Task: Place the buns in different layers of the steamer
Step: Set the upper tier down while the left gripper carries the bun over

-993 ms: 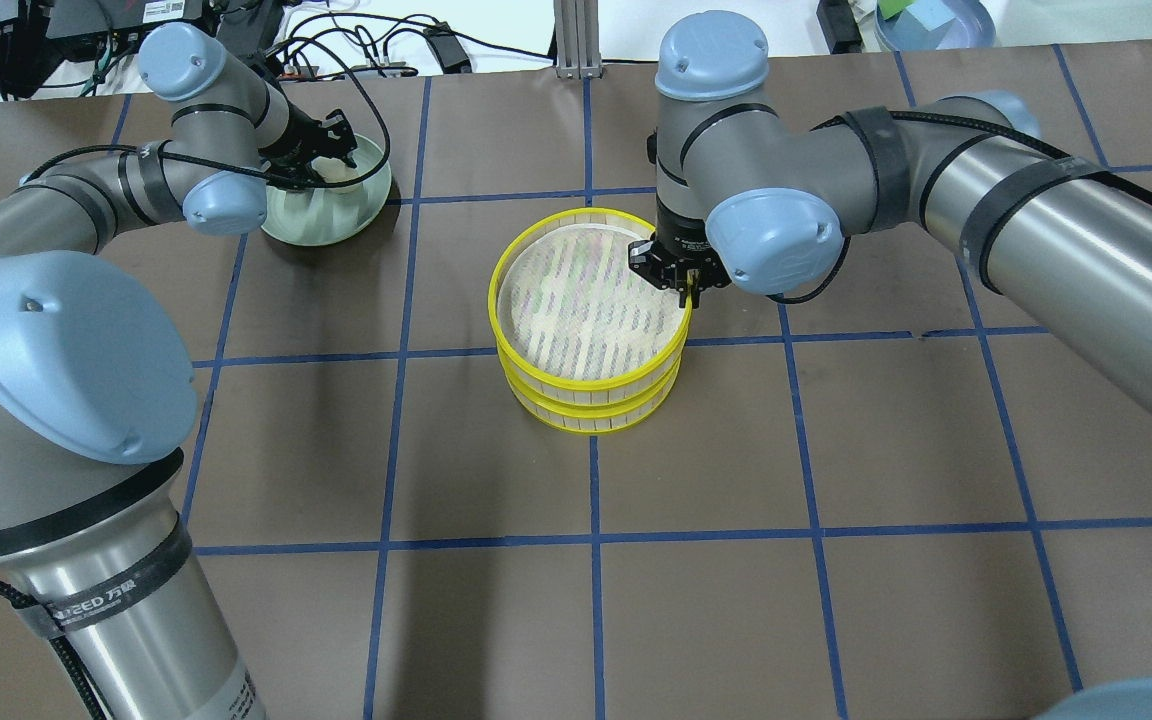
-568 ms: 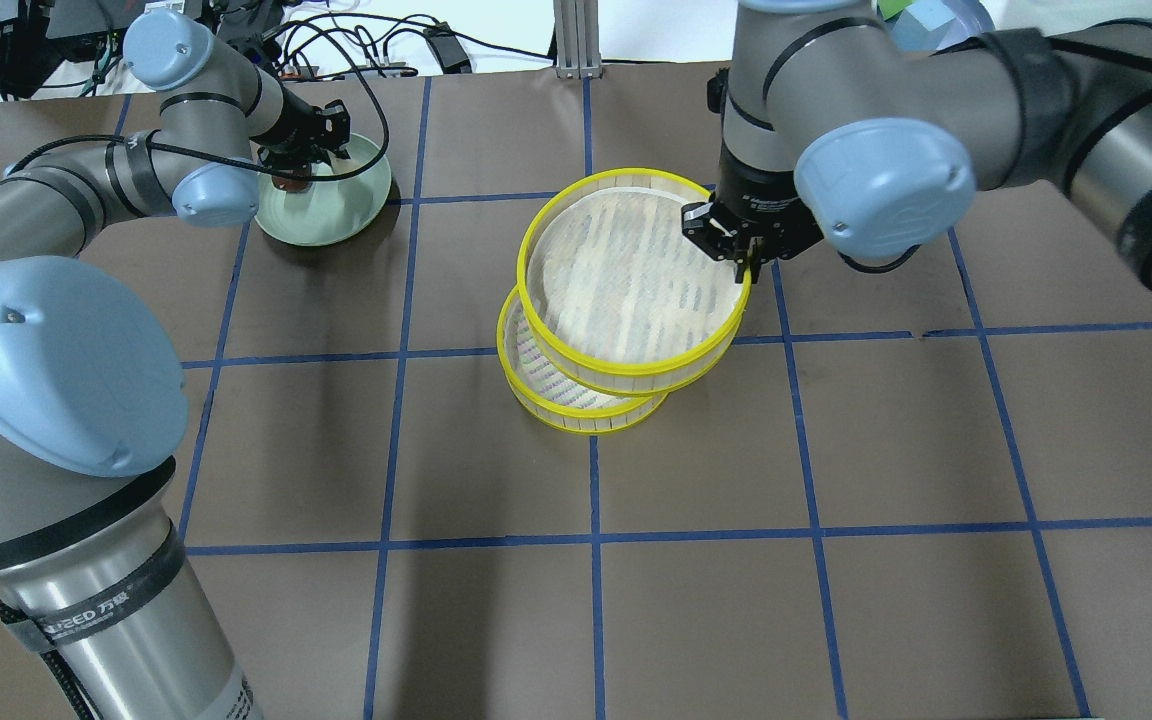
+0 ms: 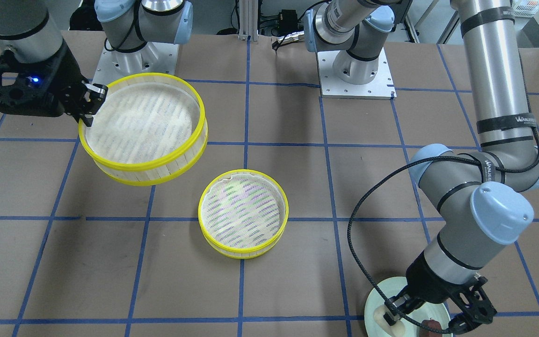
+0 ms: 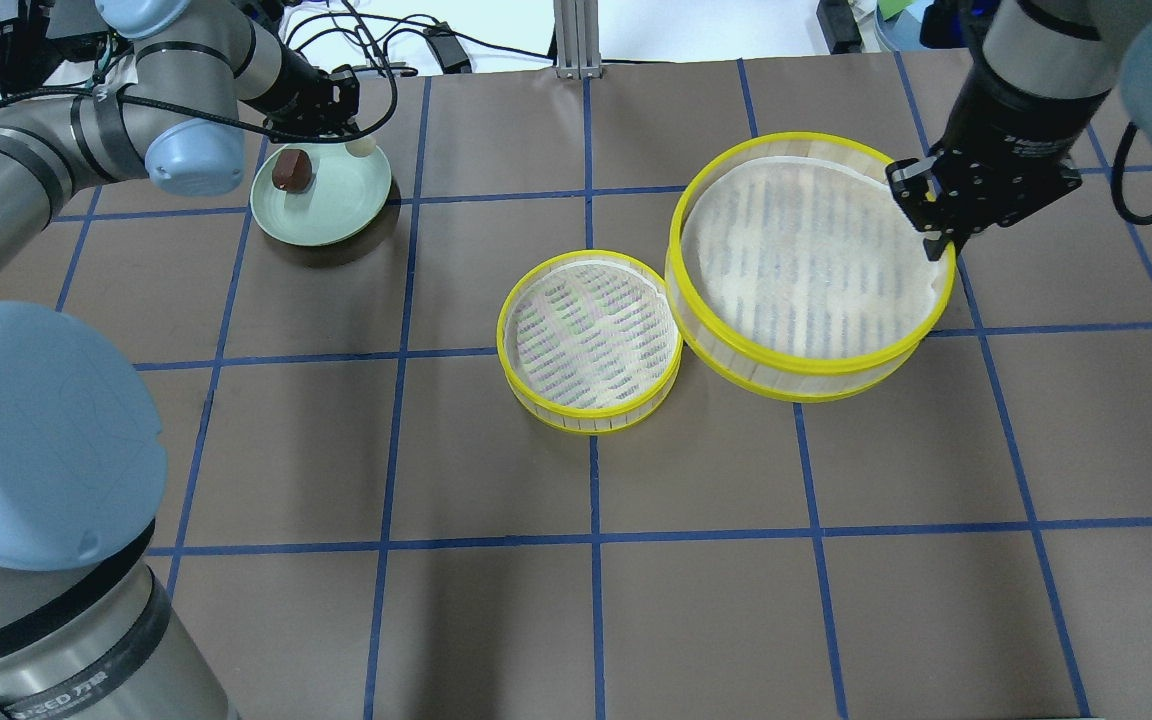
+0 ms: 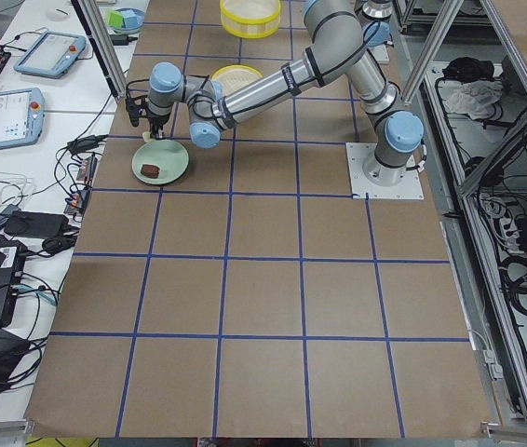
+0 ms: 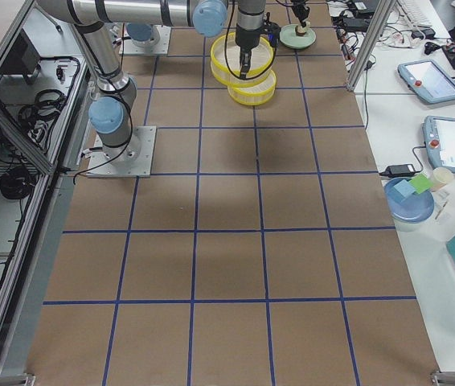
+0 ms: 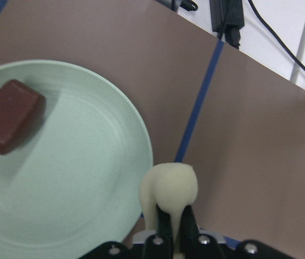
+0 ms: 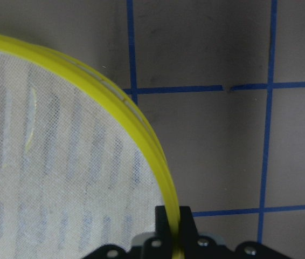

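The lower tray sits uncovered on the desk, its mouth open from above. Just beside it on the right hangs the raised tray, pinched at its outer rim by the right gripper, blocking that side. Bare desk runs from the plate to the lower tray. The left gripper, clamped on the cream bun, hangs over the plate's rim, apart from the brown bun.
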`<state>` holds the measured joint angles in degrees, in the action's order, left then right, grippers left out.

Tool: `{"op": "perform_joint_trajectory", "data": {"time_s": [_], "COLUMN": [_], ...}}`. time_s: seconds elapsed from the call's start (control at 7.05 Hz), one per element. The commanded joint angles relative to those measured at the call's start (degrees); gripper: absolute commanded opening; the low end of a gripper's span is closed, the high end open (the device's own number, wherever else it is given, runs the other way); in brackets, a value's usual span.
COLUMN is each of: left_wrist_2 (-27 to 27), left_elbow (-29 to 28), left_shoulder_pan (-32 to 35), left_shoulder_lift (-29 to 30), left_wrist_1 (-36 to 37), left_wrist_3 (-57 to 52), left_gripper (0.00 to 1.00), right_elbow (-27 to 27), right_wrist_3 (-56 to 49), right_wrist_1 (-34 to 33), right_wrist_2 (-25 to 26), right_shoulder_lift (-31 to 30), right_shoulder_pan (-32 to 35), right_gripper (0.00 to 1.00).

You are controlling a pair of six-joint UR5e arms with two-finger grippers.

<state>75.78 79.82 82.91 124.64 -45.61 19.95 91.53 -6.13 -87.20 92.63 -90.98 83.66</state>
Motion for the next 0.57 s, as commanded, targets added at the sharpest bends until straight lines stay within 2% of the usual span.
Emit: {"op": "perform_joint_trajectory", "data": {"time_s": [0.0,0.43], "left_wrist_2": [-0.1,-0.6], "left_elbow": [1.1,6.3], "left_shoulder_pan": [6.4,15.4], "left_shoulder_lift": [-2.4,-5.4], "left_wrist_1": [-0.8,-0.8], "left_wrist_3": [5.8,11.9], "left_gripper": [0.00,0.00], "right_elbow": [0.3,0.6], "right_wrist_3": [-4.2,-4.2], "right_wrist_1": [1.1,1.1], "right_wrist_2": [0.0,-0.1], "right_shoulder_lift": [-0.5,-0.6], "right_shoulder_pan": [-1.7,-1.7], "right_gripper": [0.00,0.00]}}
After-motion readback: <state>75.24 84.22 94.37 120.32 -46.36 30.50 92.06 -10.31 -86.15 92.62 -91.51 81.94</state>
